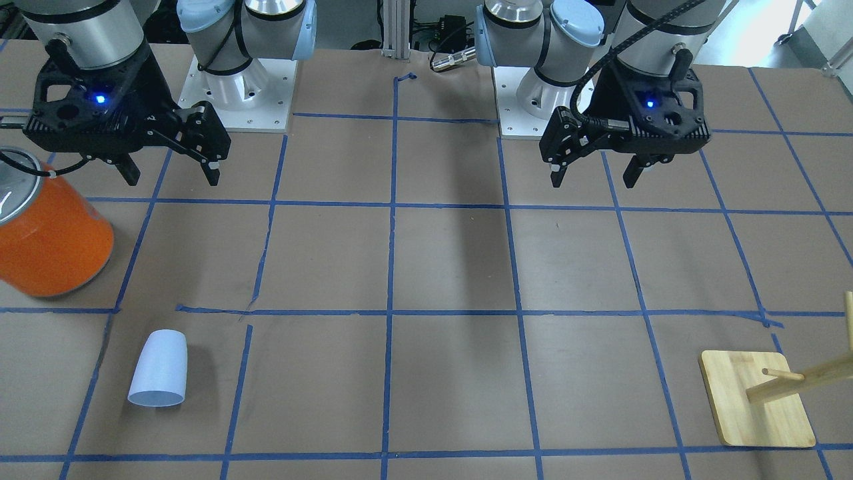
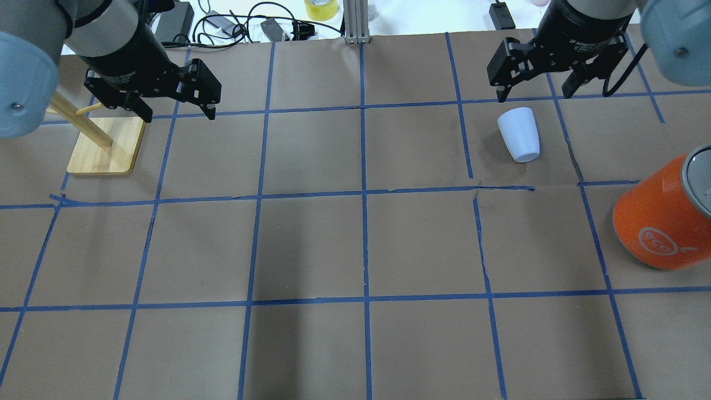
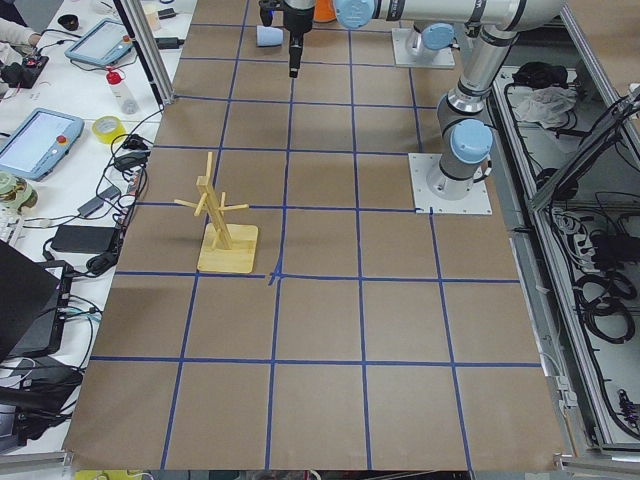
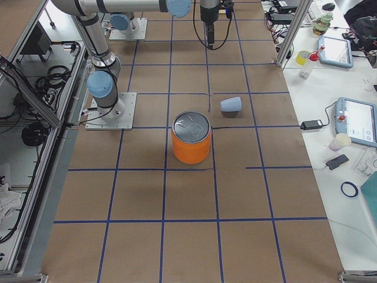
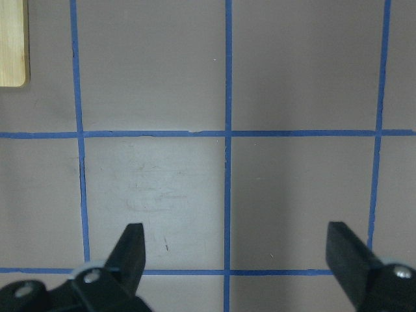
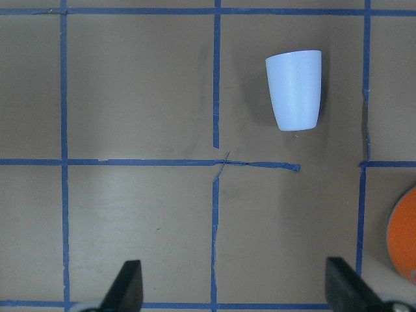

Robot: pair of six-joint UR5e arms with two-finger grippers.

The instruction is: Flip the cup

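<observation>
The cup [image 1: 158,370] is a small pale blue tumbler lying on its side on the brown paper, rim pointing away from the robot. It also shows in the overhead view [image 2: 519,134], the right side view [image 4: 231,105] and the right wrist view [image 6: 294,90]. My right gripper [image 1: 171,175] is open and empty, held high above the table on the robot's side of the cup; it also shows overhead [image 2: 534,93] and in its wrist view [image 6: 234,273]. My left gripper [image 1: 594,180] is open and empty, far from the cup, above bare paper [image 5: 235,240].
A large orange canister [image 1: 50,233] with a silver lid [image 2: 661,216] stands beside the right gripper, on the robot's right of the cup. A wooden peg rack [image 2: 105,147] on a square base [image 1: 756,407] stands on the left arm's side. Blue tape lines grid the table.
</observation>
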